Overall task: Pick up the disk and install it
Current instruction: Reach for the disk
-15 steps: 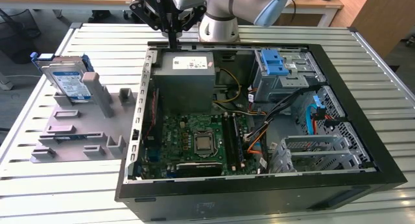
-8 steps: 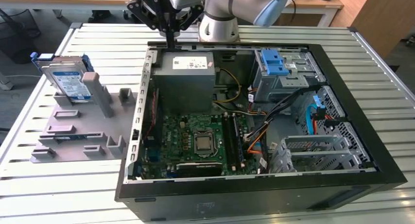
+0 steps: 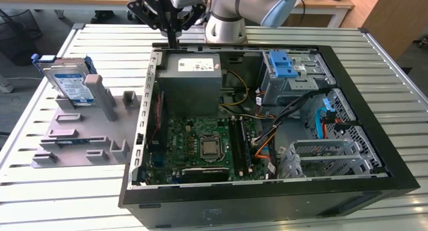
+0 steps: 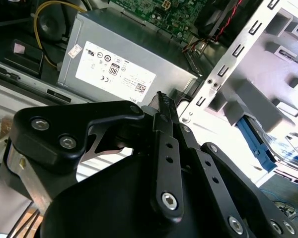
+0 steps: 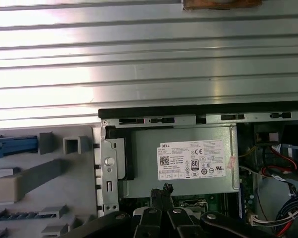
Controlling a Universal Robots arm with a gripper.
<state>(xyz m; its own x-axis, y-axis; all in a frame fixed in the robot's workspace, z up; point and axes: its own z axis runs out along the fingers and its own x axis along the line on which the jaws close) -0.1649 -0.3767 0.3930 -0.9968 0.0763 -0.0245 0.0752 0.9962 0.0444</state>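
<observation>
Nearest, in the exterior view: one open computer case lying on one slatted metal table, with one green motherboard inside. Further back, at the exterior view's left: one grey fixture holding one disk, stood tilted, label outward; possible second behind it, not confirmed. Deeper in the case: one grey metal box, one light-blue latch. Farthest: one gripper, above the case's far wall, fingers pressed together on nothing, well apart from the disk.
</observation>
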